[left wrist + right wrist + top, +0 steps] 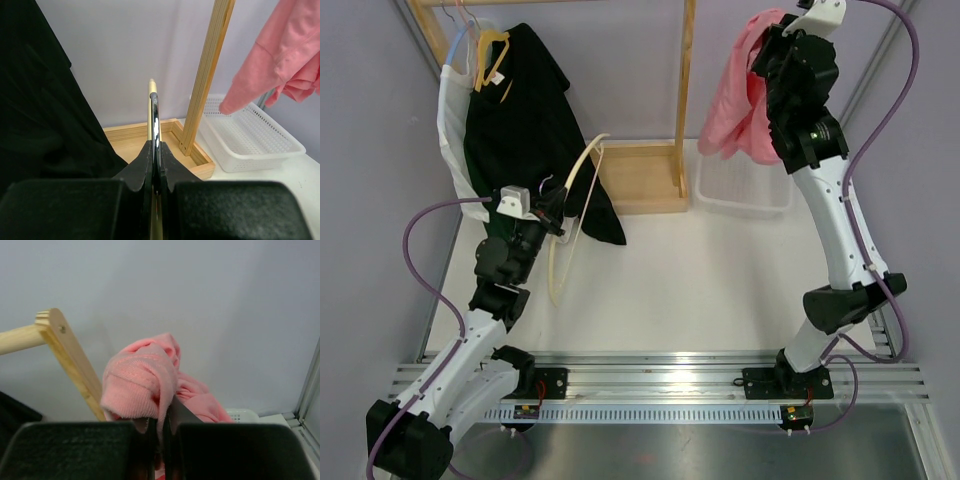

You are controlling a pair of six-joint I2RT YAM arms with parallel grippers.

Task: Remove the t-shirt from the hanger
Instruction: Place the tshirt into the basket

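My right gripper [772,48] is shut on the pink t-shirt [738,105] and holds it bunched up high, above the white basket [745,190]. In the right wrist view the pink cloth [142,382] is pinched between the closed jaws of the right gripper [162,422]. My left gripper [560,215] is shut on a bare cream hanger [582,178] that curves down to the table. In the left wrist view the hanger's edge [153,107] sticks up from the closed jaws of the left gripper [156,150]. The t-shirt [280,60] hangs clear of the hanger.
A wooden rack has its post [686,90] and its tray base [640,180] in mid table. A black garment [520,110] on a yellow hanger [490,55] and a white garment [448,130] hang at the left. Aluminium rails run along the near edge.
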